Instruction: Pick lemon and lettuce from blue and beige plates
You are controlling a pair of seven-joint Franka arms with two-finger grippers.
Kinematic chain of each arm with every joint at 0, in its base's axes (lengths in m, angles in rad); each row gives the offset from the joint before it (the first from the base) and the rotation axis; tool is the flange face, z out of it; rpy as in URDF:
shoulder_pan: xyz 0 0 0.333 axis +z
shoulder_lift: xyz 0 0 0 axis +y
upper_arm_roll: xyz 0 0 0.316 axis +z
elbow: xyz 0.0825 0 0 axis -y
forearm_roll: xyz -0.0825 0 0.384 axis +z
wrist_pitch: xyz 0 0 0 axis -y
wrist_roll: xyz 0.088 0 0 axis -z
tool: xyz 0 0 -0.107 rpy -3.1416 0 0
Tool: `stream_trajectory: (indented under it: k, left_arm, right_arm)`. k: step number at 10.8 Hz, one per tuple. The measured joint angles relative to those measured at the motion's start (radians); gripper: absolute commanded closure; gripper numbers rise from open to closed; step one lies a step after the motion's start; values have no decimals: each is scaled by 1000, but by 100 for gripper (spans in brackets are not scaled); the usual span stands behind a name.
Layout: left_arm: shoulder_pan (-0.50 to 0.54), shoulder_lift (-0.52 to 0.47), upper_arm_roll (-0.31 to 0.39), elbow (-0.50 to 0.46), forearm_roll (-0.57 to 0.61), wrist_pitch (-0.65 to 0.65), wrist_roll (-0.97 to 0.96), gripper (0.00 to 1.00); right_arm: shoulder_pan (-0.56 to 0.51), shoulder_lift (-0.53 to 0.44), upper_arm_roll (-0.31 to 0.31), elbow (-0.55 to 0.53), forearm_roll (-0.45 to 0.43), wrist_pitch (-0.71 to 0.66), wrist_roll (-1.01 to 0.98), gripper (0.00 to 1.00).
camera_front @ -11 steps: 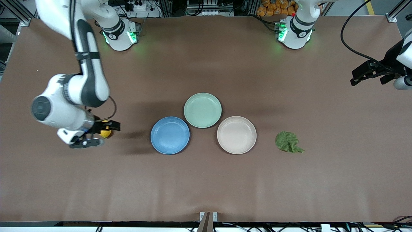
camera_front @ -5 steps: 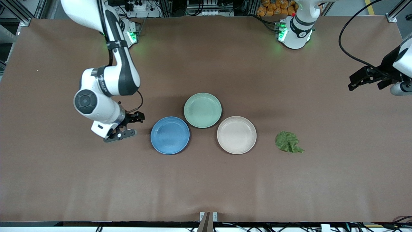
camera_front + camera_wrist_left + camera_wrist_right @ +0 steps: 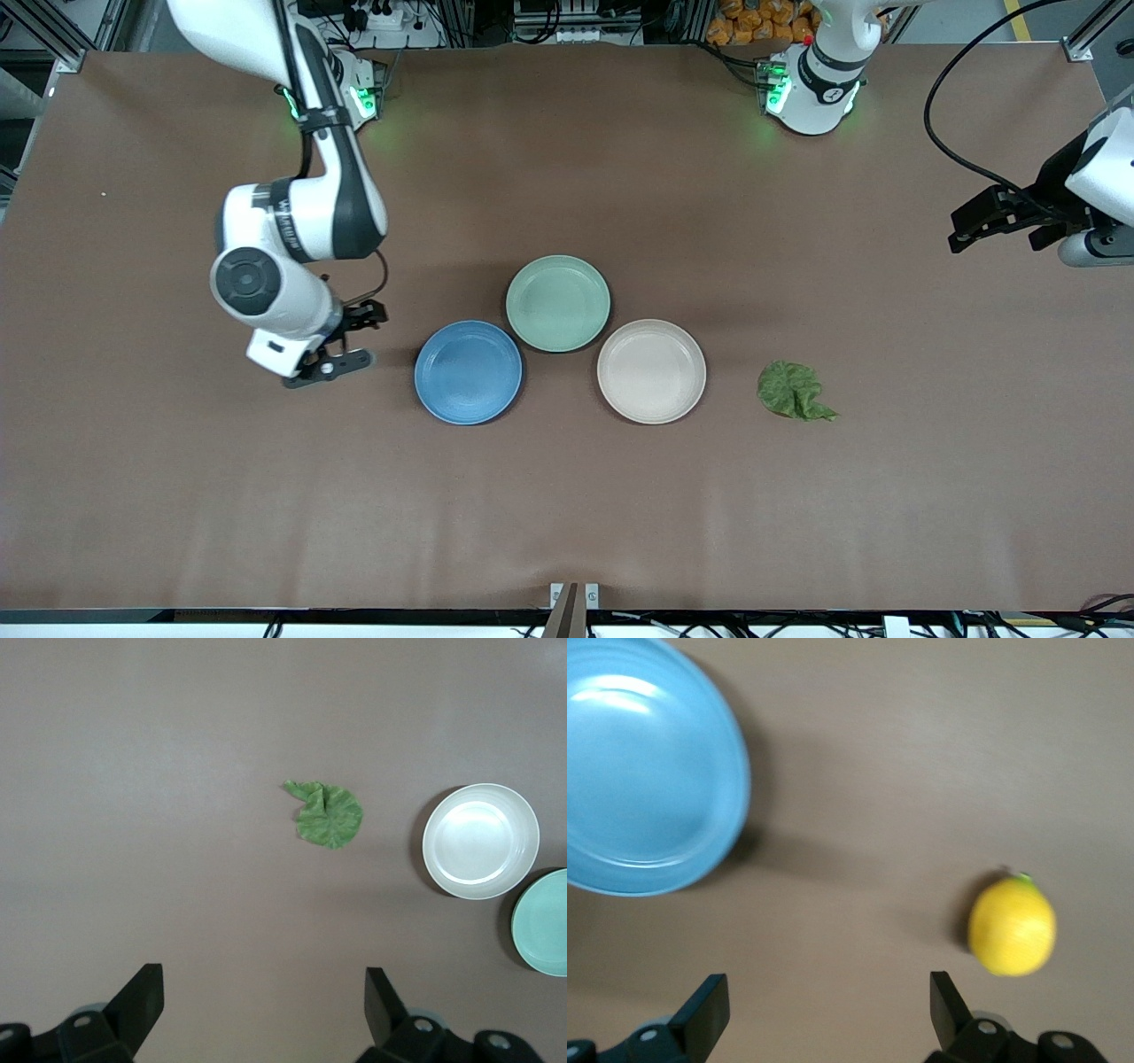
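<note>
The blue plate (image 3: 468,372) and the beige plate (image 3: 651,370) sit empty mid-table. The lettuce (image 3: 793,390) lies on the bare table beside the beige plate, toward the left arm's end; it also shows in the left wrist view (image 3: 328,813) with the beige plate (image 3: 480,840). The lemon (image 3: 1012,926) lies on the bare table in the right wrist view, apart from the blue plate (image 3: 647,771); the right arm hides it in the front view. My right gripper (image 3: 359,337) (image 3: 828,992) is open and empty beside the blue plate. My left gripper (image 3: 988,229) (image 3: 263,988) is open and empty, high over the table's left-arm end.
A mint-green plate (image 3: 557,302) sits empty, touching the two other plates and farther from the front camera; its edge shows in the left wrist view (image 3: 542,921). A black cable (image 3: 957,133) loops above the left arm's end.
My right gripper, which was around the lemon, has moved off it and swung toward the blue plate. My left gripper has drifted slightly.
</note>
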Motion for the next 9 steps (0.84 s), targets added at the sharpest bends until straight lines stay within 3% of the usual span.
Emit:
stream_trajectory:
  k: [5,9]
  left_arm:
    - [2,1,1,2,0,13,0,0]
    - [-27,4,22,2,0,15,0,0]
  right_arm:
    - [-93,-48,-191,10,-4,-129,-120,0]
    - [-99,-106,-320,19,-5,-156,-178,0]
